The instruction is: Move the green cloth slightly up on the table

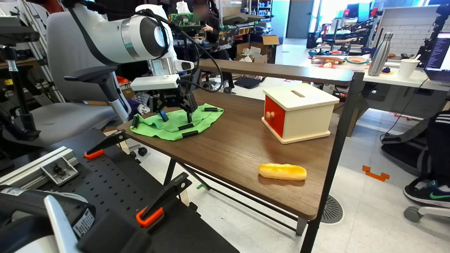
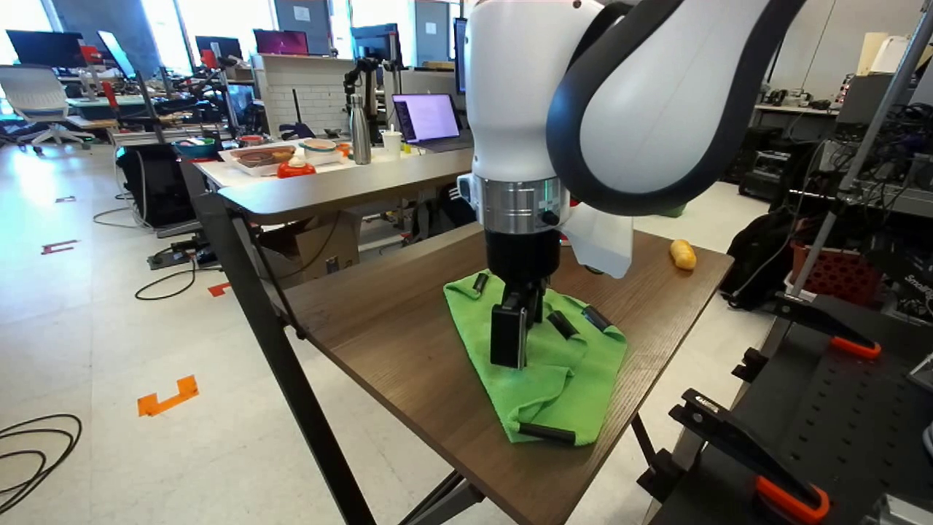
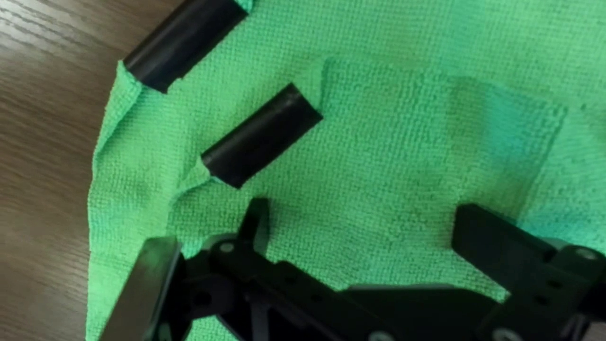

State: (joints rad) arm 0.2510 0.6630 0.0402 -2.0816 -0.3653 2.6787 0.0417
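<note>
Four black strips (image 2: 561, 324) dot the green cloth (image 2: 557, 361) beneath the gripper (image 1: 177, 116) — fingers (image 3: 497, 246) spread — on the brown table (image 1: 228, 140).

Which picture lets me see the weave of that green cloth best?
The wrist view: up close, the green cloth shows its weave plainly, though parts run out of frame. Both exterior views show it smaller, partly hidden behind the gripper, the weave hard to make out.

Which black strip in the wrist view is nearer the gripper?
The lower strip, surrounded by green cloth; the upper strip lies farther off, bordering the table.
</note>
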